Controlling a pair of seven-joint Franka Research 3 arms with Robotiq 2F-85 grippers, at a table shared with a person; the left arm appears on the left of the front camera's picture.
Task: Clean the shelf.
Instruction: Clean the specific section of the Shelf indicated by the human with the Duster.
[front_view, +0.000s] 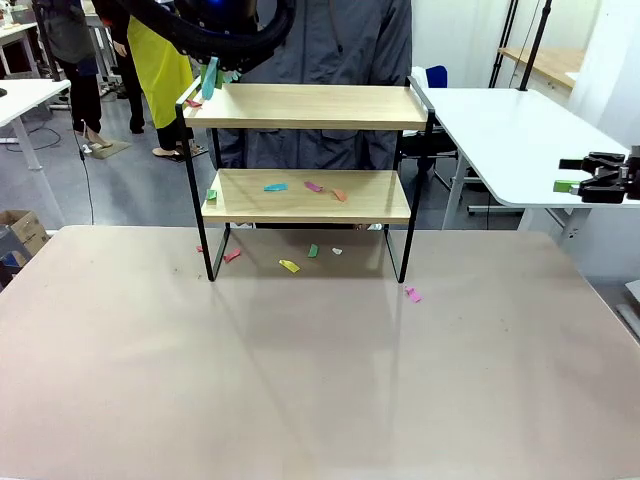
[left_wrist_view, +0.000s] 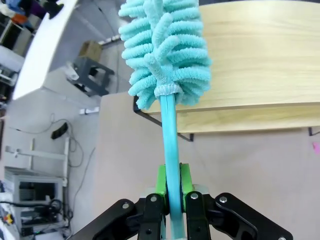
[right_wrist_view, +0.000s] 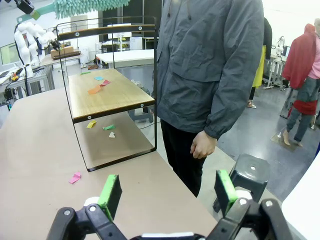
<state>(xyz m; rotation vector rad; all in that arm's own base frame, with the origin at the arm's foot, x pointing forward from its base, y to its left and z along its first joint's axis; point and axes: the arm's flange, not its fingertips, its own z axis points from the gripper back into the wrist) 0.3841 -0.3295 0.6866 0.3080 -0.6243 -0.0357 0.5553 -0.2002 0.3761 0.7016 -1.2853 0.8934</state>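
Front view: the shelf (front_view: 305, 105) stands at 12 o'clock on the worktop (front_view: 320, 380). A teal duster (front_view: 209, 78) meets the 9 o'clock end of its top board. Paper scraps (front_view: 275, 187) lie on the lower board, with more on the worktop beneath. The right pincer (front_view: 572, 173) hangs at 3 o'clock, well apart from the shelf.

Left wrist view: the left pincer (left_wrist_view: 172, 182) is clenched on the duster's handle, the fluffy head over the board's end.

Right wrist view: its pads stand wide apart, released and empty.

Sweeping the top board looks to be the step in hand. Next, the head likely needs drawing toward 3 o'clock, then lowering to the littered lower board.
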